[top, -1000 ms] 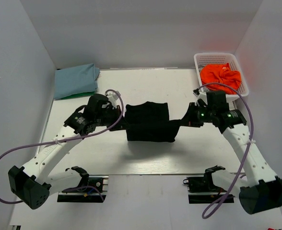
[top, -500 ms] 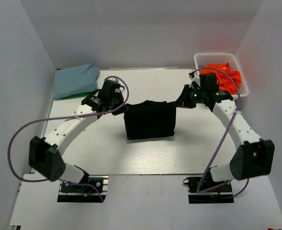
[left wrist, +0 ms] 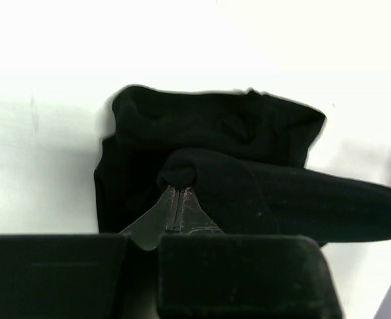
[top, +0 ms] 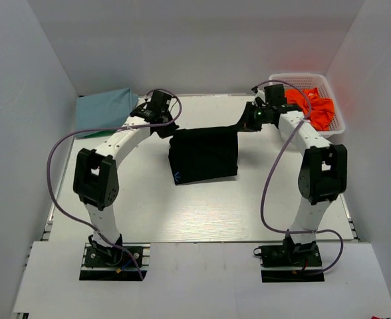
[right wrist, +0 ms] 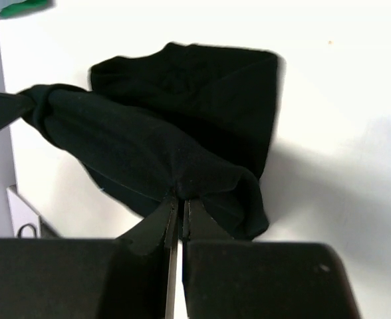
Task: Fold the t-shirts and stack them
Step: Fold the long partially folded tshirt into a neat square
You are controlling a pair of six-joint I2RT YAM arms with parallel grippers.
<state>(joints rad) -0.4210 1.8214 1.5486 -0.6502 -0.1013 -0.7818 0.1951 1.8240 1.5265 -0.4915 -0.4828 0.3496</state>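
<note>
Item: black t-shirt [top: 204, 156], partly folded, at the middle of the worktop [top: 202, 212]. Its far edge was lifted and stretched between both arms, and its lower part lay on the surface.
Left gripper [left wrist: 175, 199]: clenched on the shirt's far left corner.
Right gripper [right wrist: 179, 199]: clenched on the far right corner.
Light blue t-shirt [top: 102, 109]: folded, at the far left corner of the worktop.
Orange t-shirt [top: 313, 106]: crumpled inside the white basket [top: 295, 80], far right.

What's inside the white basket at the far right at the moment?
A crumpled orange t-shirt lies in the basket. Anything beneath it is covered, so I cannot tell whether more is in there.
</note>
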